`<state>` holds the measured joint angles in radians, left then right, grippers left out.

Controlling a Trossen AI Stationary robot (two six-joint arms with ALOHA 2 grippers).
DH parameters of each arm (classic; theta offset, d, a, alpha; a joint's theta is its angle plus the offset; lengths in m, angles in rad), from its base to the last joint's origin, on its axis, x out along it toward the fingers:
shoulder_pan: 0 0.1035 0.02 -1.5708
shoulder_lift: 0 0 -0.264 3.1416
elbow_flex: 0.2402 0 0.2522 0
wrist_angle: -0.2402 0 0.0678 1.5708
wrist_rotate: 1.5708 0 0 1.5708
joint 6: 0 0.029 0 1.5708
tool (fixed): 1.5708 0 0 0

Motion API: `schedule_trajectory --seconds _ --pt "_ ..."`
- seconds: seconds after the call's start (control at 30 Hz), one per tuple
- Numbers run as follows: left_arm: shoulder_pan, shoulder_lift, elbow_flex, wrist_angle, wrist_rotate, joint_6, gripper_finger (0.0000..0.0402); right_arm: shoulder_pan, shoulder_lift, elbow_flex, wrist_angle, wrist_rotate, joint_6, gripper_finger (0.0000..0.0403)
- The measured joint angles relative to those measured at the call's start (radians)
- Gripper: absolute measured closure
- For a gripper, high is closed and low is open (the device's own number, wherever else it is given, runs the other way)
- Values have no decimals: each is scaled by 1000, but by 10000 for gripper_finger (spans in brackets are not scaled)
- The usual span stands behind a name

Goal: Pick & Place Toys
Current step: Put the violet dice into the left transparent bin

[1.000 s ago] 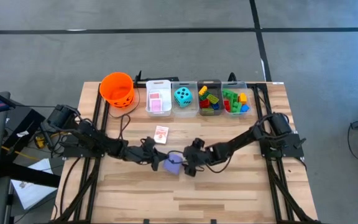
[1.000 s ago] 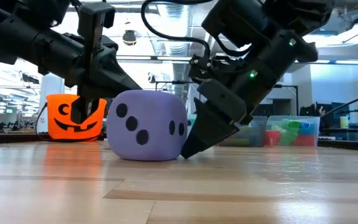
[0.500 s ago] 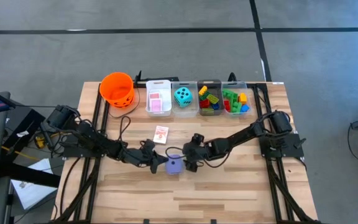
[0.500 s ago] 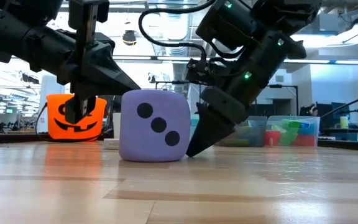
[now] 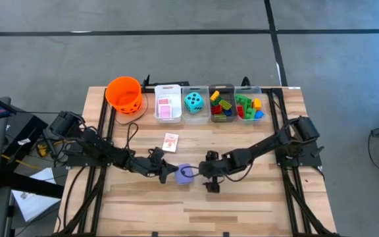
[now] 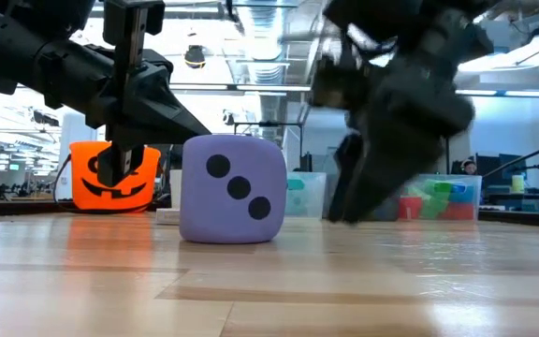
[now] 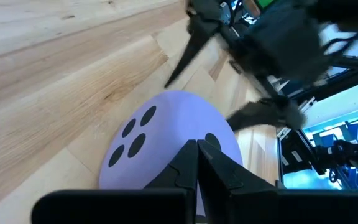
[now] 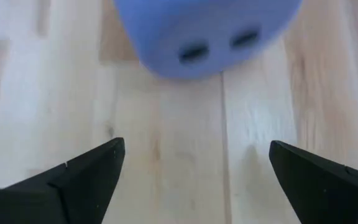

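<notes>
A purple die [image 5: 184, 174] with dark dots rests flat on the wooden table near its middle; it also shows in the low view [image 6: 231, 189]. My left gripper [image 5: 168, 173] is shut and stands close against the die's left side, its fingertips [image 7: 197, 148] over the die [image 7: 160, 137]. My right gripper [image 5: 210, 182] is open and empty, a short way to the right of the die, which shows ahead of it in the right wrist view [image 8: 207, 28]. A pink-backed card [image 5: 170, 141] lies flat on the table, farther back. My left gripper's shut fingers [image 7: 211, 163] slant down at the die's left side [image 7: 166, 155]. I cannot tell whether they touch it. The die sits flat on the table.
An orange bucket [image 5: 124, 94] stands at the far left. A row of bins runs along the far edge: a white one with cards [image 5: 168, 104], one with a teal die [image 5: 193, 101], and two with coloured bricks [image 5: 222, 105] [image 5: 249, 106]. Bare table lies near the front edge.
The purple die, turned at an angle a second ago, now sits square with its three-dot face toward the near edge. My right gripper has drawn back from the die toward the table's right and near edges.
</notes>
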<state>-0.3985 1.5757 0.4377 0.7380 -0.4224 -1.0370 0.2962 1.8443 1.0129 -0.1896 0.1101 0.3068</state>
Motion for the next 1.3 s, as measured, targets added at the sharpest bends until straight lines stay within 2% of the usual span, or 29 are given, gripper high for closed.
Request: schedule_trajectory --seconds 0.2,0.5,0.87,1.1,1.3 --pt "0 0 0 11 -3 6 402 8 -3 2 71 16 3 7" --pt "0 0 0 33 11 10 402 -40 -4 2 190 27 6 7" --pt "7 0 0 33 7 11 402 -56 -5 3 309 -34 0 7" --pt "20 0 0 35 4 11 401 -56 -5 4 420 -35 -4 7" --pt "20 0 7 55 31 13 402 -56 -6 5 433 -34 -53 7"
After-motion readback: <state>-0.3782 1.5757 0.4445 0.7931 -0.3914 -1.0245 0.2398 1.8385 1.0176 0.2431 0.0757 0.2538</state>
